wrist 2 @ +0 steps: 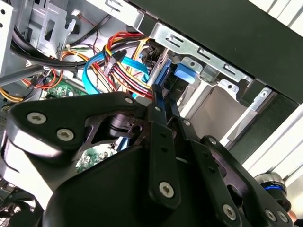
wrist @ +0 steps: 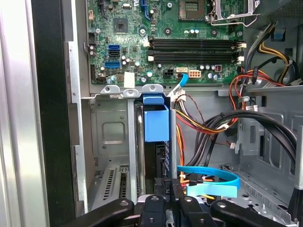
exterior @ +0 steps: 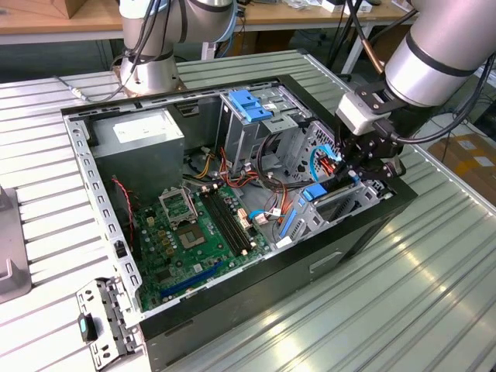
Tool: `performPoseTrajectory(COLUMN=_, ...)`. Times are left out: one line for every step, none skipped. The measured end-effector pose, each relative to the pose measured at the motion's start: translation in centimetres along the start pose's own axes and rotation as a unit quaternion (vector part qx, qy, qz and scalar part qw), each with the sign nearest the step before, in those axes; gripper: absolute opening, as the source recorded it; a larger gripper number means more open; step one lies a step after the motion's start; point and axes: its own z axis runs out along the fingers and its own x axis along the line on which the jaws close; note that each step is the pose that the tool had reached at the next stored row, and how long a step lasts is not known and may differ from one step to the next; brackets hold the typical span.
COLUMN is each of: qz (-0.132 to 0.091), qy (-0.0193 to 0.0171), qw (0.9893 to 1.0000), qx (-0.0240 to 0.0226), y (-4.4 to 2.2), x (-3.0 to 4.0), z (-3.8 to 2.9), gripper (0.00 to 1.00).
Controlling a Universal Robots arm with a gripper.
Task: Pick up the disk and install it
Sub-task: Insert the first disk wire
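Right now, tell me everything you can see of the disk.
The disk stands on edge in a grey metal bay of the case, beside the motherboard. Its dark body sits in a bright blue plastic carrier with a tab at the top. The gripper is at its near end; cables run beside it.

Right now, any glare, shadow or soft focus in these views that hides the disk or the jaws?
Exterior view: bright glare streaks on the ribbed metal table; the gripper sits dark at the case edge, so jaw detail is lost. Second wrist view: the gripper body up close is dark and soft. First wrist view: evenly lit, the disk standing on edge in its bay reads clearly.
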Motion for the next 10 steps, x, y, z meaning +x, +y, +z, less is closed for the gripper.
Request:
performPoseTrajectory(qz=0.0, qy=0.0, qw=1.0, qx=-0.0001, y=-0.01, x=0.01, z=0.03, gripper=0.17)
performPoseTrajectory(qz=0.0, qy=0.0001, qw=1.0, qx=-0.0005, y=-0.05, x=0.04, z=0.11, gripper=0.17)
performPoseTrajectory(qz=0.0, qy=0.0006, qw=1.0, qx=-0.0008, y=-0.06, x=0.06, z=0.2, gripper=0.17)
performPoseTrajectory(qz=0.0, qy=0.0012, qw=1.0, qx=-0.0008, y=-0.07, x=0.07, z=0.22, gripper=0.17)
performPoseTrajectory(qz=0.0, qy=0.0024, qw=1.0, qx=-0.0009, y=-0.08, x=0.07, z=0.24, gripper=0.17)
performPoseTrajectory(qz=0.0, qy=0.0035, qw=1.0, qx=-0.0009, y=-0.09, x=0.08, z=0.26, gripper=0.17)
performPoseTrajectory(qz=0.0, qy=0.0049, qw=1.0, qx=-0.001, y=-0.1, x=0.07, z=0.29, gripper=0.17)
performPoseTrajectory(qz=0.0, qy=0.0065, qw=1.0, qx=-0.001, y=-0.11, x=0.07, z=0.31, gripper=0.17)
performPoseTrajectory(qz=0.0, qy=0.0079, qw=1.0, qx=-0.001, y=-0.12, x=0.08, z=0.32, gripper=0.17)
performPoseTrajectory(qz=-0.001, qy=0.0091, qw=1.0, qx=-0.001, y=-0.12, x=0.08, z=0.33, gripper=0.17)
